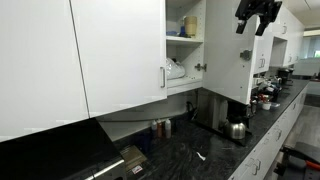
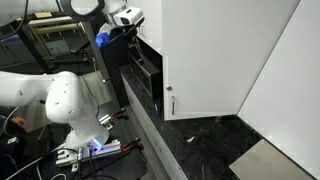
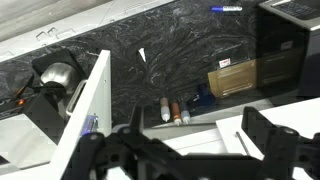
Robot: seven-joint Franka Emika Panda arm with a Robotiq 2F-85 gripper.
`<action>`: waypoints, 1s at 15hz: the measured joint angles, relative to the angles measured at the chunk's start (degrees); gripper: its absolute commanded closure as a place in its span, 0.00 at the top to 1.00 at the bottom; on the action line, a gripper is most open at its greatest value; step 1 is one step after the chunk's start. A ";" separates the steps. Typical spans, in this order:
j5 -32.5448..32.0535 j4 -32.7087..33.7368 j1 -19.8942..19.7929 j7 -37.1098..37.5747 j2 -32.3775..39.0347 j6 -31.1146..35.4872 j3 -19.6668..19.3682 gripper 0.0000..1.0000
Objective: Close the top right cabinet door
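White and glossy, the top right cabinet door stands swung well out from its frame, so the shelves to its left are bare to the room; the wide door further left is shut. My tool hangs high at the right of the open panel, near its upper corner, and I cannot tell whether it touches the panel. In the wrist view the tool has its fingers spread wide with nothing between them, and the door's top edge runs below and to the left of them, above the black stone table with its kettle and a row of small bottles. I judge this to be the approach step: the door is not yet being pushed. The next move, as I see it, calls for setting a finger flat against the outer face near the free edge, then sweeping left along the hinge's arc until the panel meets the frame, without slipping over the top.
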 measured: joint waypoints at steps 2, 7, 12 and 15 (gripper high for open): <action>-0.51 -0.08 -0.96 -0.07 -0.83 0.15 -0.78 1.00; -4.13 -0.37 -2.96 -1.48 -1.88 1.90 -2.35 1.00; -6.71 -0.54 -4.75 -1.66 -2.46 2.60 -3.75 1.00; -8.25 -0.56 -6.29 -1.67 -2.90 2.78 -4.81 1.00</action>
